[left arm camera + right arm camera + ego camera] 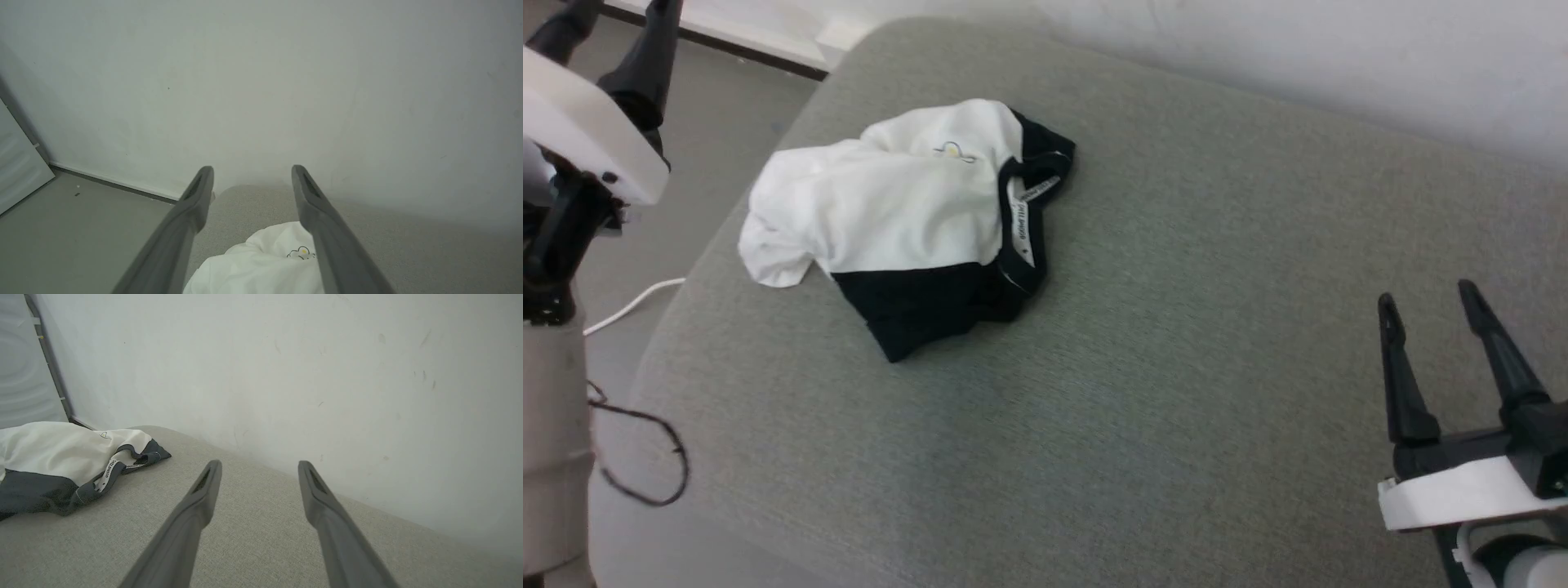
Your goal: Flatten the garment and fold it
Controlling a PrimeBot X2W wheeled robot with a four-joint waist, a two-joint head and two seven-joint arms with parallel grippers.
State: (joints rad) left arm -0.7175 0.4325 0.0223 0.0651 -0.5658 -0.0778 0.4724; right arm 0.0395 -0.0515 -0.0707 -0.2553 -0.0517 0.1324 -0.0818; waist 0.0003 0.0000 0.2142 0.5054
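Flattening not begun (shirt (890,204) crumpled at ten o'clock); our left claw (252,169) and right claw (1427,292) gape empty, so we must reach.

Bare room, grey cushion (1176,367) (upholstered), white wall (1339,49)

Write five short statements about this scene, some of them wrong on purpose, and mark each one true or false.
1. The garment lies crumpled on the grey cushion. True.
2. The right gripper is shut on the garment. False: its fingers are open and apart from the garment, holding nothing.
3. The left gripper has its fingers open. True.
4. The garment is all white. False: it is white and black.
5. A small logo shows on the garment's white fabric. True.
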